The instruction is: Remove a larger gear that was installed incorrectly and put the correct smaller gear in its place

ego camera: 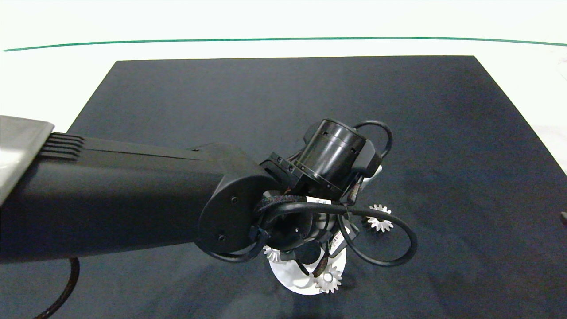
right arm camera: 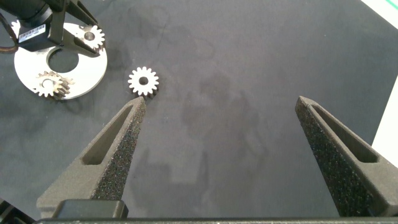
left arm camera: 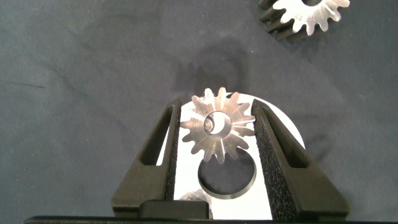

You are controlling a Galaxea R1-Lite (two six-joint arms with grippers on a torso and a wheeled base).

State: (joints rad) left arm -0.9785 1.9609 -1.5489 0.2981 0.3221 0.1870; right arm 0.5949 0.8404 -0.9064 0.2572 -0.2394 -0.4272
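My left gripper points down over a white round plate and is shut on the smaller gear, a silver bevel gear at the plate's rim, with a pad against its teeth on each side. The larger gear lies loose on the dark mat just beyond the plate, also seen in the head view and the right wrist view. In the head view the left wrist hides the held gear. My right gripper hangs open above bare mat, off to the side.
Two more silver gears sit on the plate, which has a round centre hole. A black mat covers the white table. Cables loop around the left wrist.
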